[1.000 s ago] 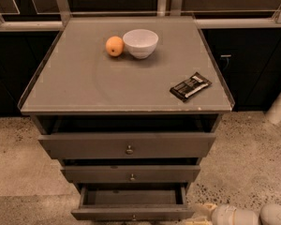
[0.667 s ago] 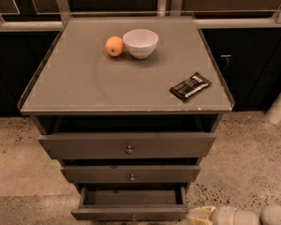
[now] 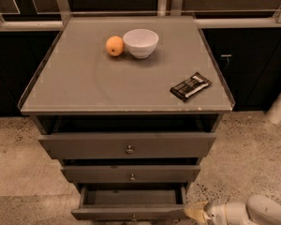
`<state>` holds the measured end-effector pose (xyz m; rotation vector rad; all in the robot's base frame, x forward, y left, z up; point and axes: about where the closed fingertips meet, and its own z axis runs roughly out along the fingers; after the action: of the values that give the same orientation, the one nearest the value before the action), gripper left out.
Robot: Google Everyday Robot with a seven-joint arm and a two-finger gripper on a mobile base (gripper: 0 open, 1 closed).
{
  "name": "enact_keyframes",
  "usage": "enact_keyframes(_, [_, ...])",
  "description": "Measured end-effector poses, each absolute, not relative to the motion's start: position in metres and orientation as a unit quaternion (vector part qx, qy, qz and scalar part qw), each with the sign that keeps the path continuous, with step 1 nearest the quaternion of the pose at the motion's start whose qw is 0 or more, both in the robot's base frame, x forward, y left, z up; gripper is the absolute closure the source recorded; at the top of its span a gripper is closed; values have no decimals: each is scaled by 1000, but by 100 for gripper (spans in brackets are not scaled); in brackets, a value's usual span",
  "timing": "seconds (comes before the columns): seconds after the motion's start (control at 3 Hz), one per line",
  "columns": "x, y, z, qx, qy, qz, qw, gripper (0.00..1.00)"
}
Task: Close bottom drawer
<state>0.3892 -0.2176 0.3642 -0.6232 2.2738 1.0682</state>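
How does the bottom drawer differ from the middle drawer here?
The bottom drawer is pulled out, its inside showing; the middle drawer sits barely out. The bottom drawer's front looks narrower than the middle drawer's. The gripper sits by the bottom drawer's front corner, away from the middle drawer. Both fronts are dark grey.

Bottom drawer (image 3: 112, 213) pulled out; gripper (image 3: 195, 213) beside its right corner

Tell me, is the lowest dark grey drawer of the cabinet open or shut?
Open: the lowest dark grey drawer sticks out, its inside showing behind the front. The pale end effector is by its right front corner.
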Motion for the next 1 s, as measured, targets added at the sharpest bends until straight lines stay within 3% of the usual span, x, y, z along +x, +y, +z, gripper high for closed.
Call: enact_keyframes(1.0, [429,-226,281,-176,848,438,241,100])
